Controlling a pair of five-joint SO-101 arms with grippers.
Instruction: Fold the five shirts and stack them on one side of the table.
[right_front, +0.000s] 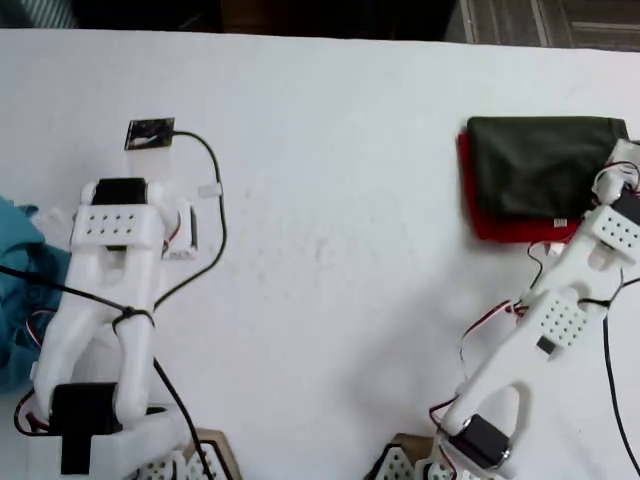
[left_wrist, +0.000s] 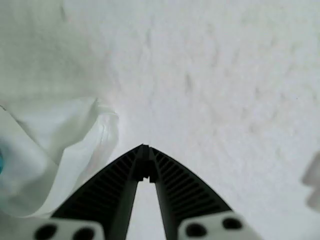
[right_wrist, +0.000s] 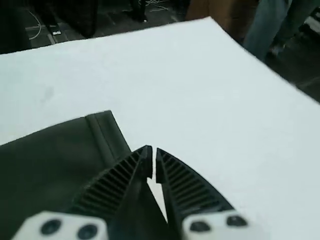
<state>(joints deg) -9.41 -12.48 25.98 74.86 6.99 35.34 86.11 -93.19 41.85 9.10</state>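
A folded dark green shirt (right_front: 540, 160) lies on top of a folded red shirt (right_front: 500, 228) at the table's right side. My right gripper (right_front: 622, 165) hovers at that stack's right edge; in the right wrist view it (right_wrist: 152, 155) is shut with nothing in it, beside the green shirt's (right_wrist: 55, 160) hem. A crumpled teal shirt (right_front: 18, 290) lies at the left edge of the table. My left gripper (right_front: 150, 135) is just right of it; in the left wrist view it (left_wrist: 146, 152) is shut and empty above the table, next to rumpled white cloth (left_wrist: 60, 140).
The white table (right_front: 330, 200) stretches bare between the two arms. A black cable (right_front: 215, 215) loops beside the left arm. The table's far edge and corner (right_wrist: 210, 20) lie beyond the right gripper, with a dark floor behind.
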